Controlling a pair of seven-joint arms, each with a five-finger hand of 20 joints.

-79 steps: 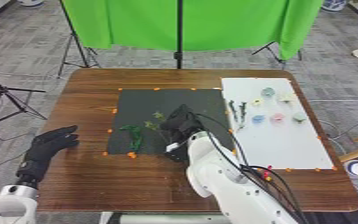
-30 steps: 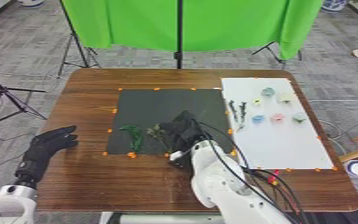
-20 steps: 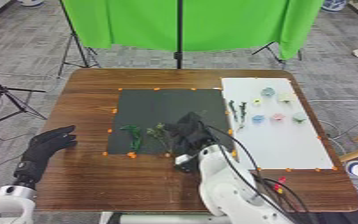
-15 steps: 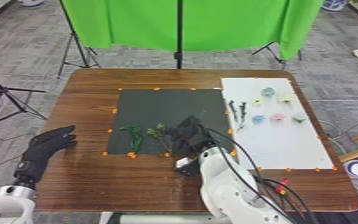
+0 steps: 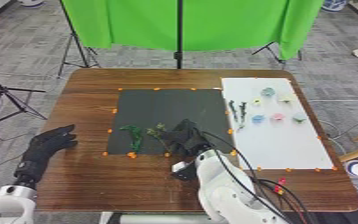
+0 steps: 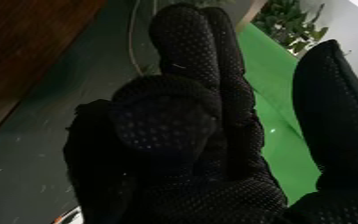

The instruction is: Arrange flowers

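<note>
Two leafy green stems (image 5: pixel 135 138) suggest foliage-laying, so your black-gloved right hand (image 5: pixel 187 138) should next fetch slender sprigs (image 5: pixel 243 112) beside the dark rectangular mat (image 5: pixel 162 106).

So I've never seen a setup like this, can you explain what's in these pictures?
It's a robot with two white arms and black-gloved hands. The head view looks down from its head; the right wrist view is a close look from its right arm. On the brown table lie a dark sheet with green sprigs and a white sheet with small flower heads and thin stems. The left hand is open; the right hand is over the dark sheet, holding something or not, I can't tell.
</note>
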